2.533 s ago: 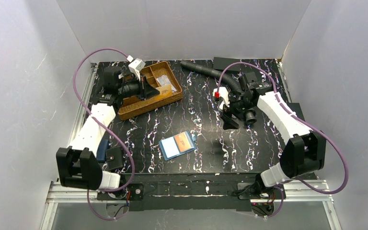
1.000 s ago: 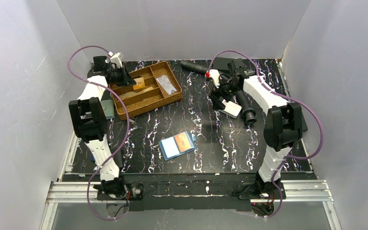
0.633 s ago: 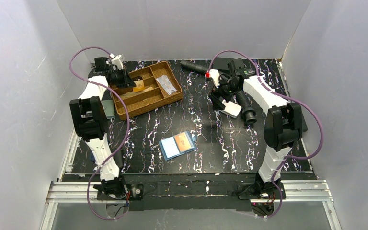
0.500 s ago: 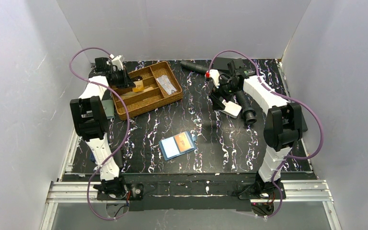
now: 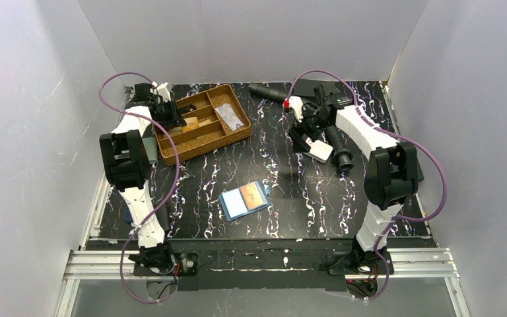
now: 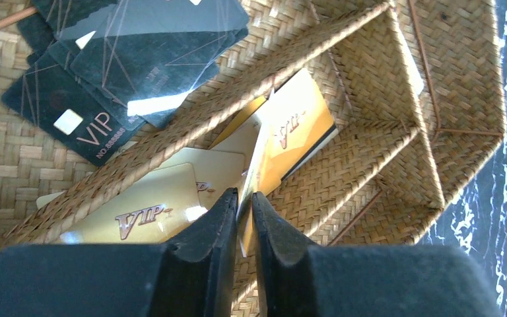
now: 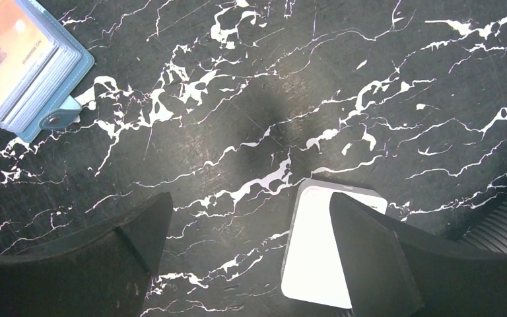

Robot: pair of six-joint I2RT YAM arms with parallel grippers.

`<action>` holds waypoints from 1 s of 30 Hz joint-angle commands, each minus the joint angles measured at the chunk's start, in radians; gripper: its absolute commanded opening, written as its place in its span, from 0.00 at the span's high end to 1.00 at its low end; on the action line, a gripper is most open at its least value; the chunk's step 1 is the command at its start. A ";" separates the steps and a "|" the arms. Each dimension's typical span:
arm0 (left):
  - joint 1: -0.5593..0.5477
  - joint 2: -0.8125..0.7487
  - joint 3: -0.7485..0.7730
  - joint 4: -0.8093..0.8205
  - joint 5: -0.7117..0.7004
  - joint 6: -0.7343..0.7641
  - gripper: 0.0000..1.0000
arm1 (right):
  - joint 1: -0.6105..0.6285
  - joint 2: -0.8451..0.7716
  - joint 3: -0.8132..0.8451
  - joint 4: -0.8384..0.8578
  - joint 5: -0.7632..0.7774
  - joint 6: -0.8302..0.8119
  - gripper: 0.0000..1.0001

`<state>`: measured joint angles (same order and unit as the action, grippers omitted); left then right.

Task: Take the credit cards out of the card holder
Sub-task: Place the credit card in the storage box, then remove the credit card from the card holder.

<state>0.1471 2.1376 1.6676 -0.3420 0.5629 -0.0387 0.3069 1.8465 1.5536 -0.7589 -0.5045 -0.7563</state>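
The teal-blue card holder [image 5: 244, 200] lies open on the table's near middle, also at the right wrist view's top left [image 7: 30, 69]. An orange credit card [image 5: 253, 194] and a pale one [image 5: 236, 203] sit in its slots. My left gripper [image 5: 179, 121] is far back over the wicker tray [image 5: 208, 148]; its jaws [image 6: 244, 198] are shut on the edge of an orange-gold card [image 6: 297, 129] that stands tilted in a tray compartment. My right gripper [image 5: 302, 142] is open and empty [image 7: 247, 205], low over the table beside the white rounded box [image 7: 317, 257].
The wicker tray [image 6: 449, 99] holds several black VIP cards [image 6: 105, 72] and gold VIP cards [image 6: 145, 205]. A black ribbed hose [image 5: 333, 135] lies along the right side of the white box [image 5: 319, 150]. A grey-green pouch [image 5: 150, 150] lies left of the tray.
Both arms have reached to the back of the table. The left gripper came down into the tray's left compartments with the card; the right moved beside the white box. The card holder stayed put.
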 commanded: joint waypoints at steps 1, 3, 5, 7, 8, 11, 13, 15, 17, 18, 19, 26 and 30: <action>-0.010 -0.049 0.032 -0.041 -0.083 -0.014 0.80 | -0.008 -0.055 -0.004 0.020 -0.035 0.017 0.02; -0.014 -0.059 0.043 -0.056 -0.114 -0.017 0.74 | -0.008 -0.060 -0.006 0.022 -0.038 0.017 0.02; -0.015 -0.066 0.075 -0.104 -0.144 -0.025 0.71 | -0.009 -0.065 -0.007 0.022 -0.043 0.017 0.02; -0.016 -0.081 0.113 -0.152 -0.187 -0.036 0.69 | -0.008 -0.073 -0.009 0.024 -0.046 0.017 0.02; -0.015 -0.097 0.121 -0.163 -0.207 -0.040 0.67 | -0.009 -0.076 -0.011 0.024 -0.048 0.017 0.02; -0.015 -0.173 0.115 -0.161 -0.264 -0.052 0.63 | -0.009 -0.095 -0.024 0.028 -0.057 0.017 0.02; -0.016 -0.250 0.094 -0.146 -0.291 -0.067 0.59 | -0.008 -0.107 -0.033 0.030 -0.063 0.017 0.02; -0.015 -0.333 0.043 -0.111 -0.312 -0.091 0.53 | -0.008 -0.117 -0.038 0.026 -0.069 0.013 0.02; -0.015 -0.428 -0.029 -0.060 -0.326 -0.132 0.45 | -0.009 -0.127 -0.036 0.001 -0.086 -0.013 0.02; -0.015 -0.477 -0.076 -0.028 -0.327 -0.154 0.39 | -0.008 -0.134 -0.035 -0.012 -0.097 -0.028 0.02; -0.014 -0.533 -0.143 0.011 -0.329 -0.187 0.31 | -0.009 -0.142 -0.035 -0.023 -0.107 -0.038 0.02; 0.058 -0.893 -0.590 0.329 -0.254 -0.538 0.02 | -0.016 -0.209 -0.056 -0.054 -0.190 -0.037 0.02; 0.094 -1.018 -0.671 0.257 -0.096 -0.608 0.02 | -0.032 -0.243 -0.064 -0.064 -0.234 0.003 0.02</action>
<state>0.2092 1.1992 1.0611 -0.0944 0.3176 -0.5026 0.2928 1.6642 1.4937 -0.7933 -0.6537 -0.7834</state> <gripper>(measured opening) 0.983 0.982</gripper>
